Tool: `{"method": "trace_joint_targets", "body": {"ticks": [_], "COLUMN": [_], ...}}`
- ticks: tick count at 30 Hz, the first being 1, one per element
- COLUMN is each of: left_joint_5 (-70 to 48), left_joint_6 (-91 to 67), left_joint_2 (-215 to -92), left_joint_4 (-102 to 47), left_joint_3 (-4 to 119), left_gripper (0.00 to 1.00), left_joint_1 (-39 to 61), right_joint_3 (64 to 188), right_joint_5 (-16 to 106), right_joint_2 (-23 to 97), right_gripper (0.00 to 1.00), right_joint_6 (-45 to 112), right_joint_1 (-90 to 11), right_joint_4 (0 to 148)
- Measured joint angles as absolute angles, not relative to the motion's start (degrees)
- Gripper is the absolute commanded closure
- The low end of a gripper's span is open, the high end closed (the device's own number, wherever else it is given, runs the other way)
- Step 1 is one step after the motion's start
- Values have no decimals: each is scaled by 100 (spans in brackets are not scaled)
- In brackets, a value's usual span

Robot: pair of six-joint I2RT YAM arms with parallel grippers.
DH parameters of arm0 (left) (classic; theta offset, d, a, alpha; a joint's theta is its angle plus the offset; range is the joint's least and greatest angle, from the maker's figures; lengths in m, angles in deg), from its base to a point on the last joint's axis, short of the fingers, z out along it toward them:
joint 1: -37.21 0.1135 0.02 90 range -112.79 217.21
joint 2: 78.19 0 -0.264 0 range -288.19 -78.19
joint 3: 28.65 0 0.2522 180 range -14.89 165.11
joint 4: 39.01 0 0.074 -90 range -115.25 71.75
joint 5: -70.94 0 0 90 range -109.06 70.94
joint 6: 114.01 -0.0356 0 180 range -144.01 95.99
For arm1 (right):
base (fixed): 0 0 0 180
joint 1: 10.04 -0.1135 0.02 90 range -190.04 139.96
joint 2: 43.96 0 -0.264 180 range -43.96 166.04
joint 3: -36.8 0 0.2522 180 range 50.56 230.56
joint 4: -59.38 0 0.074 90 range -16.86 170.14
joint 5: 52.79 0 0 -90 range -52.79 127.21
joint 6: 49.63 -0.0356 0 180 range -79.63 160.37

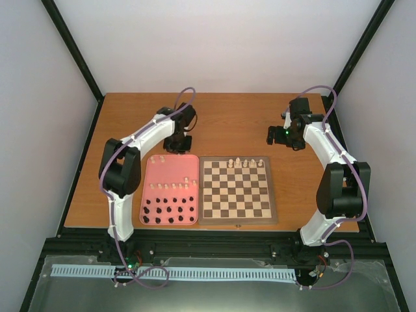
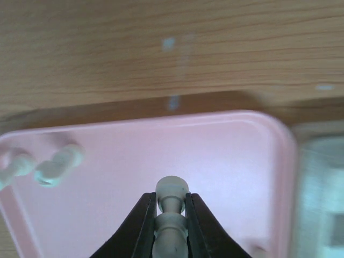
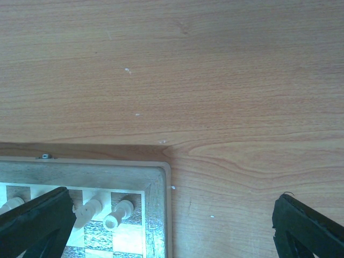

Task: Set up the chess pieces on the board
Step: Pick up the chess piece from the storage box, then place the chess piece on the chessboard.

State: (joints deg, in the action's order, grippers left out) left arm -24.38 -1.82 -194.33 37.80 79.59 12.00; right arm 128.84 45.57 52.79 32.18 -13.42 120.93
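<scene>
The left tool (image 2: 171, 200) is clamped narrow on a cream-white turned chess piece (image 2: 172, 187), its fingers pinching the neck just below the round head. Beneath the tool lies the far part of the plain pink rectangular tray (image 2: 215, 140), and to the tool's left two more cream pieces (image 2: 56, 164) stand upright. Nearer the arm bases than the tool, the tray holds a row of cream pawns (image 1: 172, 187) and rows of small black figures (image 1: 166, 211).

To the tool's right sits the square wooden chessboard of light and dark brown checks (image 1: 237, 221), with a few cream figures (image 1: 244, 162) already on its far row. The step in hand looks like picking one piece from the tray. Next it likely needs a straight lift, a carry rightward, and an upright set-down on a free far-row square.

The right tool (image 3: 169, 223) stands wide, holding nothing, above the brown wooden desk (image 1: 234, 123) beside the board's far corner.
</scene>
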Motion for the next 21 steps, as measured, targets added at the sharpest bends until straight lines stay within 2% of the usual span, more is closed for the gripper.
{"method": "trace_joint_targets", "body": {"ticks": [11, 21], "left_joint_5": [-1774, -1566], "left_joint_6": [-179, -177], "left_joint_2": [-19791, -20431], "left_joint_4": [4156, 4267], "left_joint_3": [9578, 9825], "left_gripper": [96, 96], "left_joint_1": [-225, -470], "right_joint_3": [12884, 12884], "right_joint_5": [4539, 4539], "right_joint_2": [5285, 5285], "right_gripper": [0, 0], "right_joint_6": [3221, 3221], "right_joint_1": [-1342, -1342], "right_joint_4": [12093, 12093]}}
